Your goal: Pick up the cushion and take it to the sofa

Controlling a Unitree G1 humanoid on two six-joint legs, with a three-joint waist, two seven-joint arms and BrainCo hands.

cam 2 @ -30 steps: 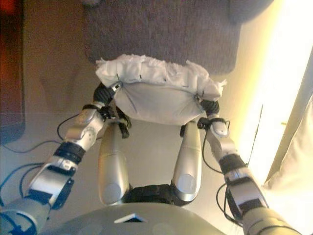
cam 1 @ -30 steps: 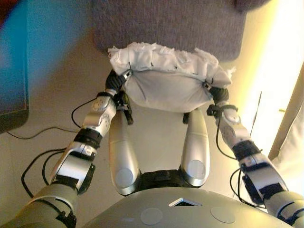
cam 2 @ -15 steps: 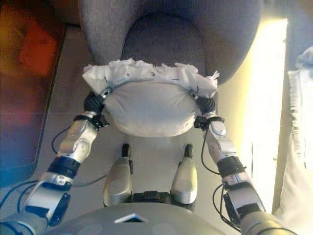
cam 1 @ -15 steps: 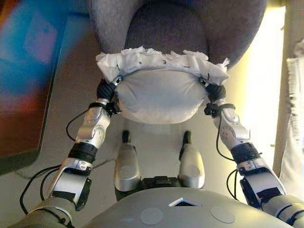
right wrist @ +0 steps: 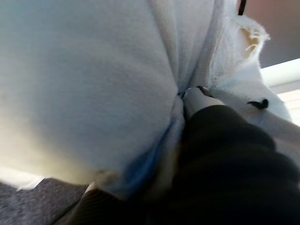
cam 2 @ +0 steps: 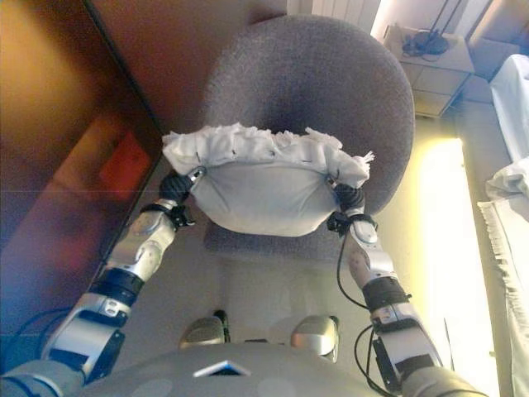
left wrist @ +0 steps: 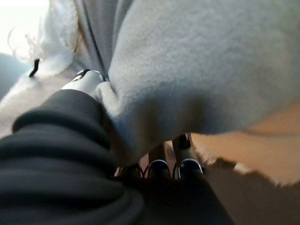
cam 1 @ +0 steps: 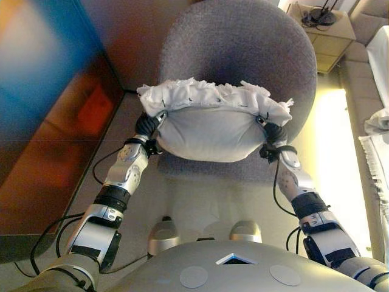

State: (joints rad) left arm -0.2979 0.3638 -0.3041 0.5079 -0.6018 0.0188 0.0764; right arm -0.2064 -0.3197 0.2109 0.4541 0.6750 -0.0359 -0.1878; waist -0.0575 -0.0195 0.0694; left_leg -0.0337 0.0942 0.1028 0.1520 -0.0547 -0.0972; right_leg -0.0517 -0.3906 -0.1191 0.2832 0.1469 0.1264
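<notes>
I hold a white cushion with a frilled fringe between both hands, in front of my chest. My left hand grips its left end, fingers curled into the fabric. My right hand grips its right end the same way. The cushion hangs in the air above the seat of a round grey upholstered chair, which fills the middle of the eye views. The chair's seat edge lies just below the cushion.
A dark reddish-brown panel stands at the left. A pale cabinet with a dark object on it stands at the back right. White fringed cloth lies at the right edge. Beige floor lies before the chair.
The whole view has tipped upward, so the chair's full round back and the cabinet behind it now show. Both hands still hold the cushion, now over the seat.
</notes>
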